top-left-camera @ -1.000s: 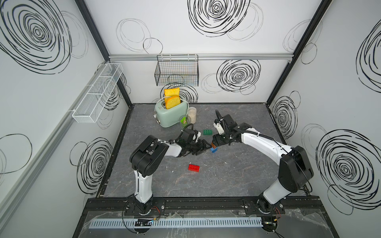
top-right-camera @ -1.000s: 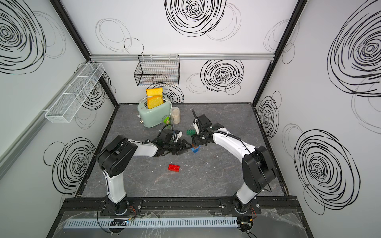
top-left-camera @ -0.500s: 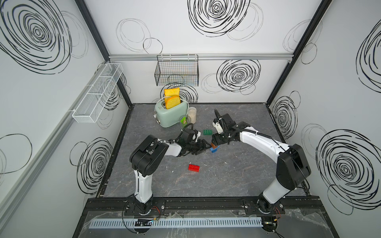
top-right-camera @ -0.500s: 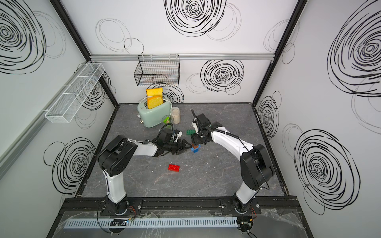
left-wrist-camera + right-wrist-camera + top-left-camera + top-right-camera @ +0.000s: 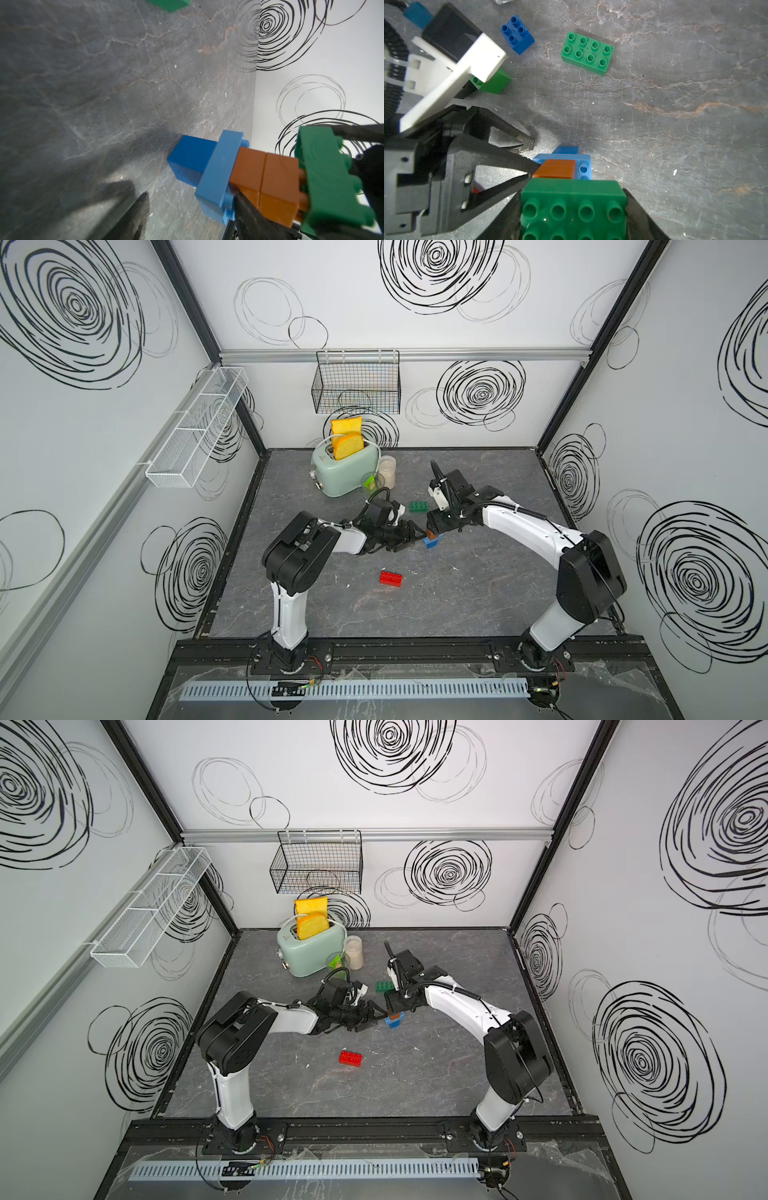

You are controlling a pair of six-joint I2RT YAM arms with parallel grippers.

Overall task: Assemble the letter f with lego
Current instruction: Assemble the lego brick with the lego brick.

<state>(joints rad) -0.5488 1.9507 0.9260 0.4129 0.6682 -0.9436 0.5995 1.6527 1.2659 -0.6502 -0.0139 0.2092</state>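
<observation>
A lego stack (image 5: pixel 432 540) (image 5: pixel 395 1020) stands mid-table: a blue base (image 5: pixel 192 153), a light blue oblong (image 5: pixel 220 170) and orange bricks (image 5: pixel 264 176) (image 5: pixel 556 168). A green oblong (image 5: pixel 574 205) (image 5: pixel 330 176) sits on top. It is a little askew, and orange studs show under it. My right gripper (image 5: pixel 572 192) (image 5: pixel 434 526) is shut on that green brick's short ends from above. My left gripper (image 5: pixel 191 191) (image 5: pixel 415 533) lies low and open beside the stack. One of its fingertips (image 5: pixel 534 166) touches the orange and light blue bricks.
Loose bricks lie around: a green oblong (image 5: pixel 418 507) (image 5: pixel 587 53), a red oblong (image 5: pixel 390 578) (image 5: pixel 350 1058), a blue square (image 5: pixel 517 34) and a green brick (image 5: pixel 494 83) under my left wrist. A toaster (image 5: pixel 345 472), jar (image 5: pixel 386 470) and green cup (image 5: pixel 372 481) stand at the back.
The right arm has eased slightly to the left above the stack. The left gripper, the stack and the loose bricks have stayed where they were.
</observation>
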